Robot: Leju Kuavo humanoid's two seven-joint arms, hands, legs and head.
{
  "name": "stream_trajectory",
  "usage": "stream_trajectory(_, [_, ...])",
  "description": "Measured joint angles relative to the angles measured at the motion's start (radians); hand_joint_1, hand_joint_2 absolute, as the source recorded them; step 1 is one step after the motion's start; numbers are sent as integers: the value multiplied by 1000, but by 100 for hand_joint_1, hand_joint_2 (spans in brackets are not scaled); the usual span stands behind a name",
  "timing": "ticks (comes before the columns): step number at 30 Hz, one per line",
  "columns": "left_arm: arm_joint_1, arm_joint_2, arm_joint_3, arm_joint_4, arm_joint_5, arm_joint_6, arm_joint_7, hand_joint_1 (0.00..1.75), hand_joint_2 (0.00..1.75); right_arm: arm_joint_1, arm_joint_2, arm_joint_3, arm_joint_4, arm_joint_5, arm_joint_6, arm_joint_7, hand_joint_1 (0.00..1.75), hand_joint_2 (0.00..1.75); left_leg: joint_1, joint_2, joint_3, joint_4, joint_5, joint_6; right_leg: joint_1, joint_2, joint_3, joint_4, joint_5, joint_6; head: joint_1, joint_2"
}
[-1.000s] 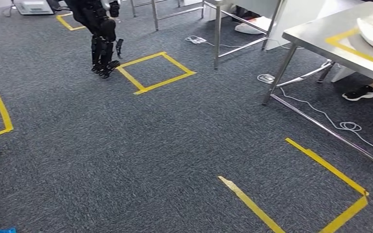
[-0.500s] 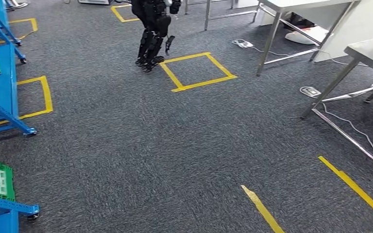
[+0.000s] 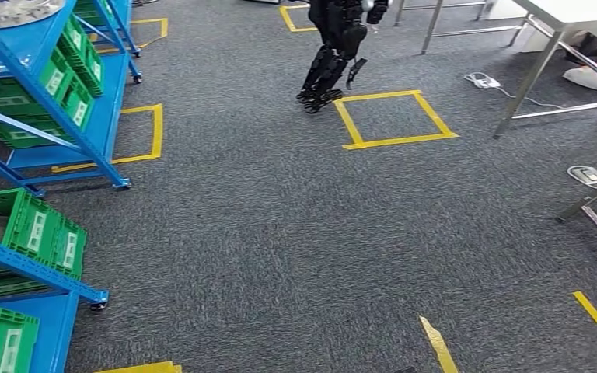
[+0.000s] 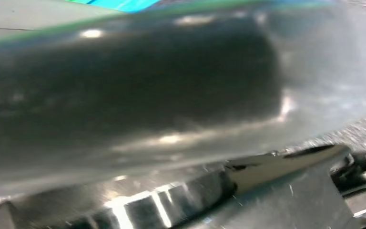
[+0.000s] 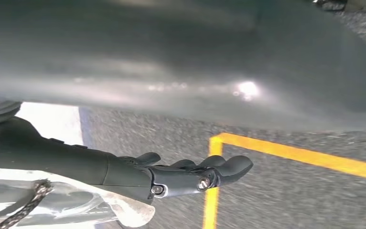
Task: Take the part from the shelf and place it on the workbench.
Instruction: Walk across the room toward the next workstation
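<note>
The right robot hand hangs with fingers apart and holds nothing, the left robot hand I cannot tell, and the part seems to lie atop the blue shelf, so stepping too close could bump its frame.

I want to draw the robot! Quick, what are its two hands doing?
Left robot hand: cannot be told, the picture is a blur.
Right robot hand: holding nothing, fingers out straight.
</note>
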Motion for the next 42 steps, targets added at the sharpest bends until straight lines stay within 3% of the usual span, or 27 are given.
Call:
stream_trajectory(2, [2, 3, 5, 0, 2, 4, 0, 0, 0, -2, 1, 9, 1, 0, 3, 1, 0, 0, -4, 33, 76, -139, 64, 5, 2, -25, 8, 1, -8, 5, 0, 0])
stream_trajectory(3, [1, 4, 7, 0, 2, 4, 0, 0, 0, -2, 2, 12, 1, 0, 3, 1, 0, 0, -6, 49, 106, -195, 82, 10, 4, -35, 10, 2, -13, 10, 1, 0])
stream_trajectory(5, [0, 5, 14, 0, 7, 5, 0, 0, 0, -3, 2, 21, 1, 0, 4, 0, 0, 0, -13, 64, 128, -239, 86, 23, 9, -52, 14, 2, -22, 21, 3, 0])
stream_trajectory(7, [3, 6, 21, 0, 16, 6, 0, 0, 0, -5, 4, 37, 1, 0, 4, -4, 0, 0, -12, 43, 127, -242, 87, 36, 7, -60, 23, 0, -29, 32, 5, 0])
stream_trajectory(9, [5, 8, 26, 0, 22, 6, 1, 0, 0, -6, 7, 54, 2, 1, 3, -8, 0, 0, -8, 24, 129, -246, 91, 47, 3, -20, 12, 38, -58, 40, 7, 0])
stream_trajectory(11, [5, 9, 28, 0, 23, 6, 2, 0, 0, -2, 9, 68, 2, 1, 6, -4, 0, 0, -7, 3, 130, -248, 93, 55, 2, 36, -48, 164, -121, 42, 12, 0])
stream_trajectory(13, [5, 9, 31, 0, 25, 6, -2, 0, 0, 4, 10, 82, 5, 1, 15, 9, 0, 0, -8, -24, 131, -248, 92, 58, 2, 54, -124, 299, -162, 42, 13, 0])
stream_trajectory(14, [6, 10, 33, 0, 26, 5, -7, 0, 0, 6, 10, 90, 6, 0, 21, 17, 0, 0, -9, -39, 132, -248, 91, 58, 2, 56, -145, 320, -153, 40, 13, 0])
stream_trajectory(15, [7, 10, 36, 0, 28, 5, -14, 0, 0, 9, 10, 98, 7, 0, 27, 26, 0, 0, -9, -54, 134, -247, 90, 58, 2, 59, -146, 299, -123, 38, 13, 0])
stream_trajectory(16, [7, 10, 39, 0, 30, 6, -21, 0, 0, 10, 10, 107, 7, 0, 33, 34, 0, 0, -9, -70, 137, -247, 89, 57, 2, 68, -127, 237, -77, 35, 13, 0])
stream_trajectory(18, [6, 11, 44, 0, 33, 7, -31, 0, 0, 12, 10, 129, 8, 0, 46, 46, 0, 0, -8, -98, 139, -245, 86, 51, -2, 117, -75, 92, -4, 30, 13, 0])
stream_trajectory(20, [5, 11, 46, 0, 34, 12, -33, 0, 0, 13, 10, 150, 8, 0, 57, 43, 0, 0, -6, -121, 133, -244, 86, 40, -4, 152, -45, 28, 12, 26, 12, 0])
stream_trajectory(22, [9, 12, 47, 1, 37, 20, -29, 0, 0, 13, 9, 166, 8, 0, 59, 30, 0, 0, -2, -141, 126, -245, 89, 26, -2, 137, -38, 22, 12, 19, 12, 0])
stream_trajectory(23, [11, 13, 48, 1, 38, 24, -26, 0, 0, 13, 9, 173, 8, 0, 58, 23, 0, 0, -2, -130, 122, -239, 85, 20, -2, 124, -36, 19, 14, 14, 11, 0])
stream_trajectory(24, [12, 14, 49, 2, 40, 27, -22, 0, 0, 13, 9, 180, 8, 0, 55, 17, 0, 0, -4, -104, 112, -218, 70, 15, -3, 109, -34, 15, 16, 7, 10, 0])
stream_trajectory(26, [9, 16, 51, 2, 42, 33, -17, 0, 0, 15, 10, 190, 8, 0, 47, 11, 0, 0, -7, -36, 66, -117, 10, 7, -1, 74, -30, 10, 15, -4, 6, 0])
stream_trajectory(28, [7, 17, 52, 2, 43, 36, -14, 0, 0, 18, 11, 198, 8, 0, 41, 12, 0, 0, -5, -10, 5, 15, -47, 0, 2, 37, -28, 10, 11, -9, 5, 0])
stream_trajectory(29, [8, 17, 52, 2, 44, 37, -13, 0, 0, 18, 11, 202, 8, 0, 40, 12, 0, 0, -4, -7, -8, 46, -50, -2, 3, 19, -26, 10, 9, -10, 5, 0])
stream_trajectory(30, [10, 18, 53, 2, 44, 37, -11, 0, 0, 18, 11, 204, 8, 0, 40, 13, 0, 0, -3, -4, -1, 36, -34, -4, 4, 4, -24, 11, 7, -10, 5, 0])
stream_trajectory(31, [12, 19, 53, 2, 44, 38, -10, 0, 0, 17, 11, 207, 8, 0, 39, 13, 0, 0, -3, 3, 26, -14, -2, -3, 4, -9, -21, 11, 4, -8, 5, 0])
stream_trajectory(33, [11, 21, 54, 2, 47, 39, -9, 0, 0, 15, 13, 213, 8, 0, 37, 13, 0, 0, -8, 46, 103, -160, 61, 5, 7, -33, -12, 12, -3, -2, 4, 0])
stream_trajectory(35, [7, 22, 59, 2, 57, 41, -12, 0, 0, 14, 14, 218, 8, -2, 32, 14, 0, 0, -16, 76, 142, -239, 82, 19, 12, -54, -5, 14, -10, 6, 6, 0])
stream_trajectory(37, [8, 22, 69, 2, 72, 40, -21, 0, 0, 8, 15, 220, 8, -7, 28, 16, 0, 0, -18, 59, 140, -246, 82, 32, 13, -72, 0, 12, -14, 16, 7, 0])
stream_trajectory(38, [10, 23, 74, 2, 78, 40, -27, 0, 0, 5, 15, 220, 8, -10, 26, 17, 0, 0, -16, 49, 141, -250, 84, 38, 11, -64, 1, 15, -19, 21, 7, 0])
stream_trajectory(40, [10, 23, 83, 2, 87, 39, -37, 0, 0, 2, 16, 222, 8, -12, 22, 17, 0, 0, -10, 28, 144, -258, 90, 50, 7, -10, -21, 68, -57, 30, 10, 0])
stream_trajectory(42, [7, 22, 91, 2, 91, 39, -42, 0, 0, 4, 16, 223, 8, -13, 21, 17, 0, 0, -7, 4, 143, -259, 93, 56, 3, 44, -86, 202, -122, 34, 14, 0])
